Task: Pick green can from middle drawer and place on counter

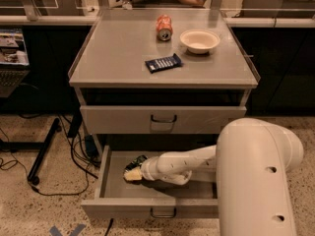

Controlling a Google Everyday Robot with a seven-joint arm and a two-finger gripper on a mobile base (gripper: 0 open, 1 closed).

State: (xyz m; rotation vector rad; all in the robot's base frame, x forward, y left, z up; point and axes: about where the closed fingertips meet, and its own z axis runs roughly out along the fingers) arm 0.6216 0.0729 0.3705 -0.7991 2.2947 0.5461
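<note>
Reaching into the open middle drawer (pixel 162 191), the gripper (pixel 133 174) stood low near the drawer's left wall, below the front left corner of the counter (pixel 118 48); whether it was wide, narrow or already holding something, I could not tell. The green can (pixel 138 161) lay in that drawer right at the gripper's tip, on its rear side, seemingly touching it. For a good grasp, I judged it should close squarely around the can's body, then lift clear of the upper drawer front (pixel 123 119).
</note>
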